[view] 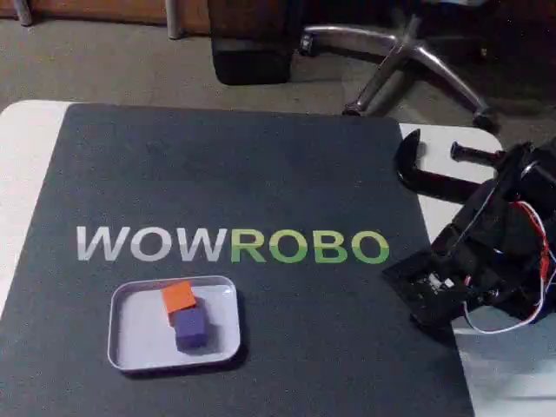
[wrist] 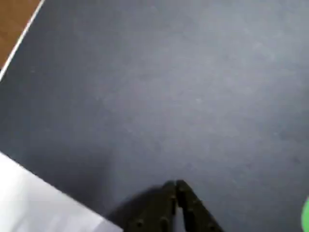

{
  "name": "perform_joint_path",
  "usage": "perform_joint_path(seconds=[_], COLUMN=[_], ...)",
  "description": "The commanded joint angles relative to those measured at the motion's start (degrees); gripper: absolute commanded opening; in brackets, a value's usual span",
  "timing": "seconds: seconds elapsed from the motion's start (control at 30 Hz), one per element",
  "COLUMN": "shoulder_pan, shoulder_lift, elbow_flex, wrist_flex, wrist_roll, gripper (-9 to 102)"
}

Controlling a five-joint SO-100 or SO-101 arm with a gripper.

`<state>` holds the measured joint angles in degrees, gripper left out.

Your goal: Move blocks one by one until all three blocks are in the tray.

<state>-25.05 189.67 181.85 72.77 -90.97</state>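
Tray [view: 130, 347] low and left on the dark mat [view: 261, 174] in the fixed view, below the WOWROBO lettering [view: 233, 246]. Inside it, 2 blocks: orange block [view: 179, 297] toward the far rim, purple block [view: 190, 327] just in front, touching or very nearly so. No 3rd block seen on mat or table [view: 26, 156].

Arm [view: 495, 243] folded at the right edge of the mat, well apart from the tray. In the wrist view, jaws pressed together, tips meeting with at most a hairline gap, pinching nothing; gripper [wrist: 176, 186] over bare mat.

Judged progress: 2 of 3 delivered, or all that can be found. Remaining: a 3rd block, if any exists out of sight. Otherwise task looks finished, arm seemingly parked.

Clamp [view: 426, 174] beside the arm base, office chair legs [view: 408, 61] on the floor behind.
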Motion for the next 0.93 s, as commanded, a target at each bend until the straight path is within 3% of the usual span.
perform_joint_path(seconds=[0.0,0.9], shoulder_pan=[1.58,2.37], shoulder_lift=[0.18,0.18], elbow_flex=[-0.26,-0.26], wrist_flex=[-0.18,-0.18], wrist_roll=[0.09,0.09], gripper=[-8,-8])
